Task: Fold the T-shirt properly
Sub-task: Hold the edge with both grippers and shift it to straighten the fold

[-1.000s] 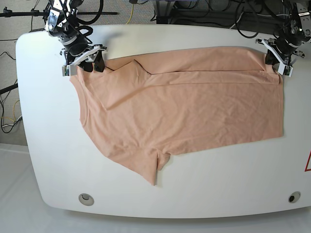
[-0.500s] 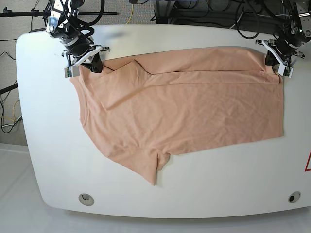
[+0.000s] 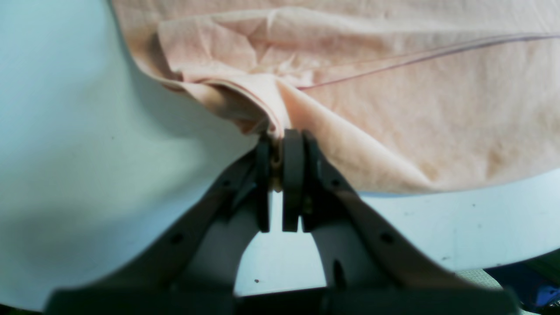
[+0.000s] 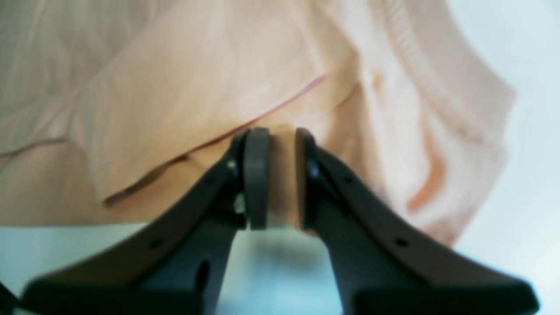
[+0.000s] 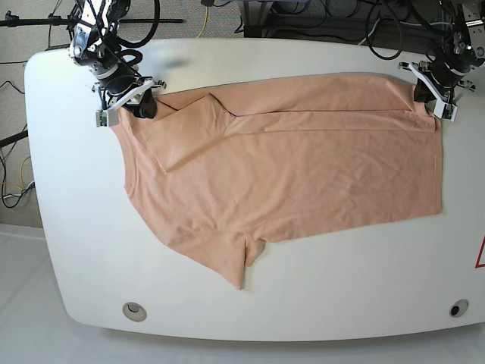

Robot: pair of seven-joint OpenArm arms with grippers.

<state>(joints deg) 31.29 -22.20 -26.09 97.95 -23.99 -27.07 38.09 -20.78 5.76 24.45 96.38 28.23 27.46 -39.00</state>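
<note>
Both arms pinching far-edge corners of a T-shirt [image 5: 288, 174] spread flat on the white table [image 5: 68, 227].

Left wrist view: the left gripper [image 3: 280, 144] is clamped narrowly on a bunched hem corner. Right wrist view: the right gripper [image 4: 275, 175] has its pads a little apart with a thick wad of cloth between them, apparently gripped, though the frame is blurred. Base view: the shirt lies across the table's middle, one long edge folded over. The thin, limp fabric should weigh little, sag and wrinkle freely; corners and seamed edges offer the surest hold.
</note>
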